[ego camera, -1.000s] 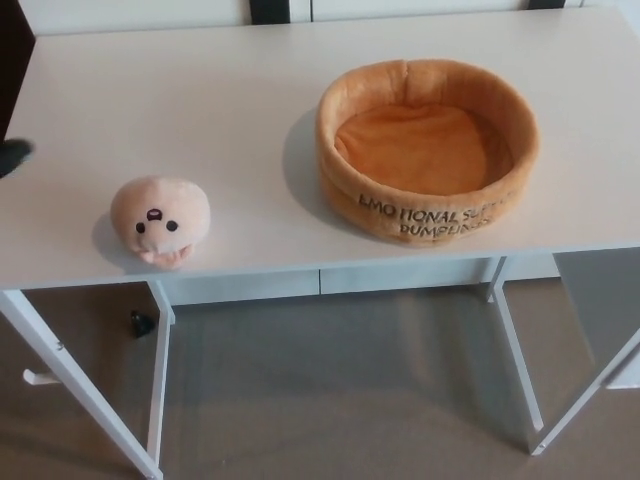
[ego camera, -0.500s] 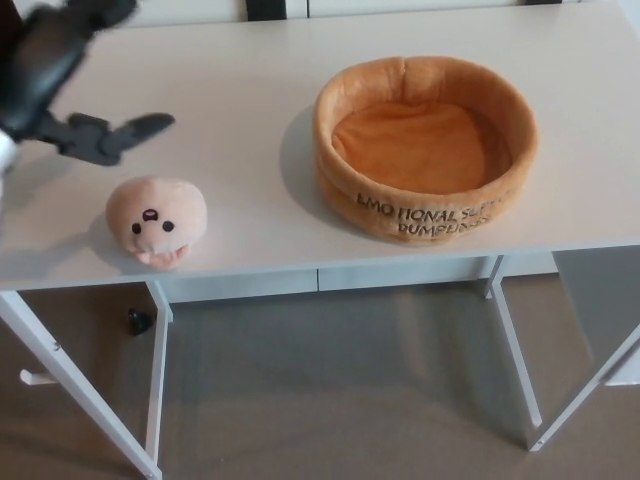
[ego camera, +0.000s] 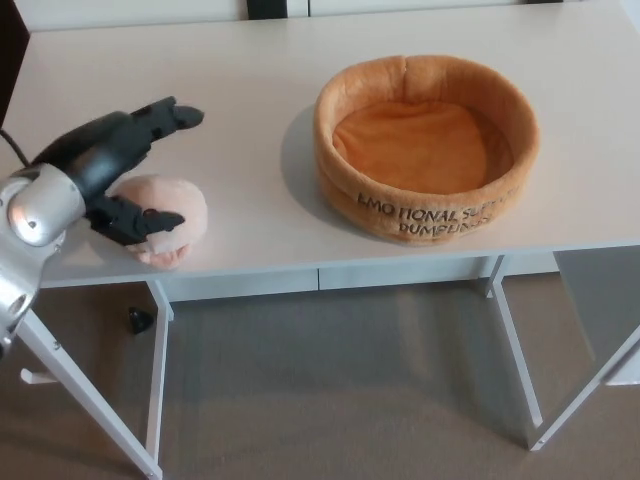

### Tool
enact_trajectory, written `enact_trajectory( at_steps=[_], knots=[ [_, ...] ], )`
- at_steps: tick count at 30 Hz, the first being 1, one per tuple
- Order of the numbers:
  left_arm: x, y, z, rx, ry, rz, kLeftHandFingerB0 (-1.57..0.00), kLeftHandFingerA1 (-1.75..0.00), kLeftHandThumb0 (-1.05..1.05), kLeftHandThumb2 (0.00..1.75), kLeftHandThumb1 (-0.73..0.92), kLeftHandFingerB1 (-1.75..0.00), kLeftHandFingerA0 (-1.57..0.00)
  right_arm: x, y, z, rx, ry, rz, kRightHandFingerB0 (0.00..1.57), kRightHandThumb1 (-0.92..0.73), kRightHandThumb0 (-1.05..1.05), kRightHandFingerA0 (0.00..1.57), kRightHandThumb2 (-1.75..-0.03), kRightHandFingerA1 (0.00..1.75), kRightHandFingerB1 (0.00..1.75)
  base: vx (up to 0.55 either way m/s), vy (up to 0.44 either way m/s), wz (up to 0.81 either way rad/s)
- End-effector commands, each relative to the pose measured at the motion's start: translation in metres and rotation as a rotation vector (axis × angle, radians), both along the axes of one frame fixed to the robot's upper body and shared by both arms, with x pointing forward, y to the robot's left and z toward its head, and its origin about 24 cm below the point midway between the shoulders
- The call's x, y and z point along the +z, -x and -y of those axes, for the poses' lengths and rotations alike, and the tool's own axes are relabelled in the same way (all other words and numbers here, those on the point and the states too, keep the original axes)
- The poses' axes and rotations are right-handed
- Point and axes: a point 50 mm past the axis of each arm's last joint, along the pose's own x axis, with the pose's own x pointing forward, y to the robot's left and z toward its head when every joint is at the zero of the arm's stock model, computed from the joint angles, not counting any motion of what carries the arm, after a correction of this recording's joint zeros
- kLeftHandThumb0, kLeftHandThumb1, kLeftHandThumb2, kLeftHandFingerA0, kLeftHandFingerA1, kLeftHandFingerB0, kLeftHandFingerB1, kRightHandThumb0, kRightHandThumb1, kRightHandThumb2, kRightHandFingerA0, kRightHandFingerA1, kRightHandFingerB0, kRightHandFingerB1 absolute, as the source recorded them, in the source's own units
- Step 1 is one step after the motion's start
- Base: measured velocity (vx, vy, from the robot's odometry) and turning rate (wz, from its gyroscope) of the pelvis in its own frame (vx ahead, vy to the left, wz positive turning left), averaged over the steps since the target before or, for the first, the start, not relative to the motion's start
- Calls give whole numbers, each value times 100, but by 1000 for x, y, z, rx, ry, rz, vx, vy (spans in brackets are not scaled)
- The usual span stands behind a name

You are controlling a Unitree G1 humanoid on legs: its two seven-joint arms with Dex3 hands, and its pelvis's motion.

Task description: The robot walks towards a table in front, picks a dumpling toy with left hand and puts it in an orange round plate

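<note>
A pale peach dumpling toy (ego camera: 172, 222) with a small face lies near the front left edge of the white table (ego camera: 240, 90). My left hand (ego camera: 120, 165) hovers right over it, open, with the fingers spread above the toy's top and the thumb low across its front; it partly hides the toy. The orange round plush plate (ego camera: 427, 145), with black lettering on its wall, stands on the right half of the table and holds nothing. My right hand does not show.
The table's front edge runs just below the toy. White table legs (ego camera: 158, 380) and a brown floor (ego camera: 330, 390) show underneath. A small dark object (ego camera: 140, 320) lies on the floor under the left side.
My left hand has come down from the upper left and now sits over the dumpling toy, covering part of it. The toy and plate have stayed in place.
</note>
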Motion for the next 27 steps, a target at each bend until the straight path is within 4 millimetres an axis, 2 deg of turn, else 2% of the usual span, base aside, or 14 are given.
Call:
enact_trajectory(
  at_steps=[1,3,4,6,7,10,11,14,15,17,18,25,26,27],
  knots=[
    [22,3,-14,30,0,43,-5,-25,-25,60,44,-24,-8,2,5,7,-20,7,-16,37,-46,-27,50,-53,46,36,0,0,0],
    [35,2,-16,30,4,74,-9,-30,-29,60,46,-23,-10,1,7,6,-9,21,-27,37,-46,-28,53,-54,46,36,0,0,0],
    [45,2,-17,27,15,103,-7,-31,-23,56,46,-24,-23,1,7,5,-2,28,-31,36,-46,-29,53,-54,47,36,0,0,0],
    [51,2,-17,25,25,127,-7,-31,-23,56,46,-24,-23,0,8,5,3,29,-31,36,-46,-29,53,-54,47,36,0,0,0],
    [60,3,-18,14,8,157,-4,-28,-32,60,41,-23,-11,1,8,5,4,28,-28,36,-47,-27,54,-54,47,36,0,0,0],
    [68,1,-17,26,-34,174,0,-23,-37,67,29,-30,0,2,6,6,-20,20,-24,38,-46,-27,54,-53,47,36,0,0,0],
    [70,1,-16,23,-49,170,-3,-26,-37,52,38,-29,0,3,6,7,-18,20,-13,37,-46,-26,54,-53,48,36,0,0,0],
    [68,1,-16,16,-66,144,-4,-26,-43,52,38,-28,-3,3,6,7,-14,21,-16,37,-46,-27,49,-53,46,36,0,0,0],
    [67,2,-15,10,-72,131,-5,-37,-46,63,33,-24,-12,3,6,7,-9,23,-19,37,-45,-29,53,-53,47,36,0,0,0],
    [65,2,-15,4,-78,119,-5,-37,-46,63,33,-24,-12,2,6,8,-3,25,-21,37,-45,-29,53,-53,47,36,0,0,0],
    [65,2,-15,3,-84,114,-2,-28,-43,53,37,-26,-8,2,4,7,-1,22,-17,38,-45,-28,54,-53,48,37,0,0,0],
    [51,1,-14,-5,-129,31,-3,-26,-46,53,40,-25,-5,4,3,7,-8,6,-14,35,-45,-27,48,-53,46,36,0,0,0],
    [45,2,-12,-1,-143,20,-2,-24,-45,68,33,-25,-5,1,3,9,-19,3,-22,34,-40,-35,44,-60,49,41,0,0,0],
    [44,2,-12,0,-145,18,-2,-24,-45,68,33,-25,-5,1,3,9,-22,2,-24,34,-40,-35,44,-60,49,41,0,0,0]
  ],
)
